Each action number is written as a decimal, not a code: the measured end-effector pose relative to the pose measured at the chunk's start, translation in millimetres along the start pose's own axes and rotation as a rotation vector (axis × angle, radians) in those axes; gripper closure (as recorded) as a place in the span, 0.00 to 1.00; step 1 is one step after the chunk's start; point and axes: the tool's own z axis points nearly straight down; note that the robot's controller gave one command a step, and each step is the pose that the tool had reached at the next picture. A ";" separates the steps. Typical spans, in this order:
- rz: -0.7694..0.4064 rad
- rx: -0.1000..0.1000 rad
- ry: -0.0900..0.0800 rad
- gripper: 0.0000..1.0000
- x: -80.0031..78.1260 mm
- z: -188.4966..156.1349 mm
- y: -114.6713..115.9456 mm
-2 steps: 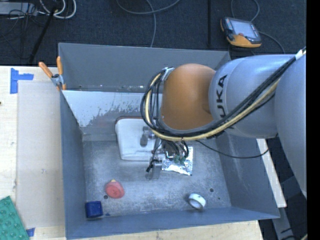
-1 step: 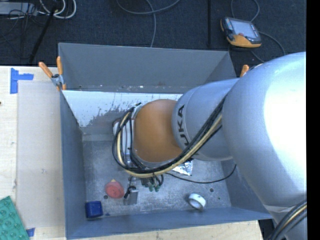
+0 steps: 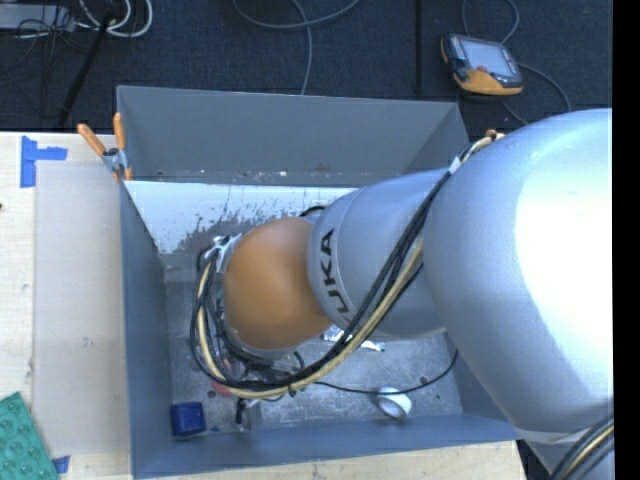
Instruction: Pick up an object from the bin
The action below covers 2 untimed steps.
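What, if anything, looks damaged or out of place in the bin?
Only the bin's far sloped wall, speckled with dark scuffs as if worn. The blue block lies flat by the near wall.

The silver arm (image 3: 520, 268) comes in from the right of the frame. Its big rounded joint takes up the right side, and a narrower link runs left and down toward the middle. At its end, left of centre, sits an orange cover (image 3: 265, 283), with yellow and black cables (image 3: 300, 373) looped around it and trailing back along the link. Just under the cover, toward the lower left, the dark pincer (image 3: 238, 373) points down.
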 end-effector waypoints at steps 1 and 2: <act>0.006 0.001 0.000 1.00 0.2 0.0 -2.1; -0.380 0.002 -0.006 1.00 0.7 -62.1 16.1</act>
